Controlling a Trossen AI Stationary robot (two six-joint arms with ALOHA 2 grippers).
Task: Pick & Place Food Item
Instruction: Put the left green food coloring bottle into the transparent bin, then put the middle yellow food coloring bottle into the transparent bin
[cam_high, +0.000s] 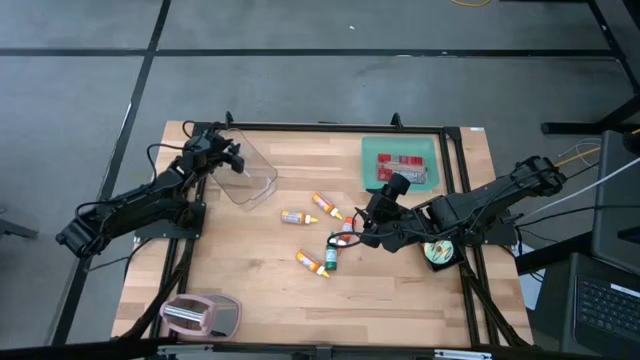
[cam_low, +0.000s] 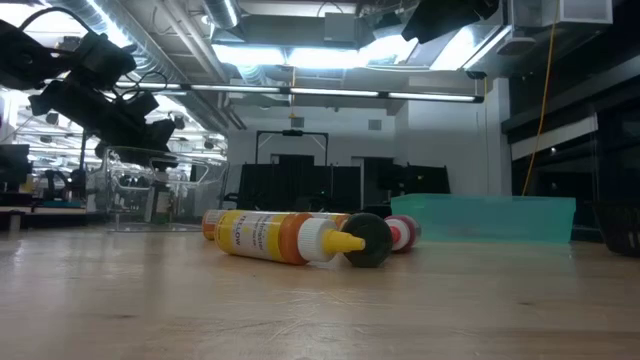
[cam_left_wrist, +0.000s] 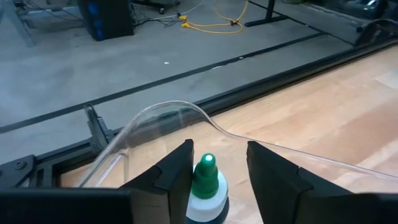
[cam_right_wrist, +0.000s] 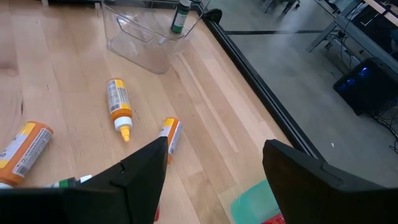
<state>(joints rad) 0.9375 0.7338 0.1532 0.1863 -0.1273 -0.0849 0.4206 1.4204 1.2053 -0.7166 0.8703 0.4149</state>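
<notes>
A green-capped bottle (cam_left_wrist: 207, 180) stands upright between the fingers of my left gripper (cam_left_wrist: 214, 177), at the far left of the table. The fingers are apart, with a clear gap on one side of the bottle. It is at the clear plastic bin (cam_high: 248, 178), whose rim (cam_left_wrist: 163, 107) curves just beyond it; the bin and bottle (cam_right_wrist: 181, 15) also show in the right wrist view. What the bottle rests on is hidden. My right gripper (cam_right_wrist: 214, 180) hangs open mid-table above several loose sauce bottles (cam_high: 312, 263), holding nothing. My left gripper has one finger (cam_left_wrist: 180, 171) close beside the bottle's white shoulder (cam_left_wrist: 198, 200), and the other finger stands clear of it. The fingers come at it nearly level, from the table's left. I cannot tell whether the near finger touches the bottle.
Orange bottles (cam_high: 293, 216) (cam_high: 325, 205), a green-capped one (cam_high: 331, 255) and a red-capped one (cam_high: 347, 232) lie mid-table. A teal tray (cam_high: 400, 150) with a red packet (cam_high: 403, 168) sits at the far right. A pink item (cam_high: 200, 315) lies near left.
</notes>
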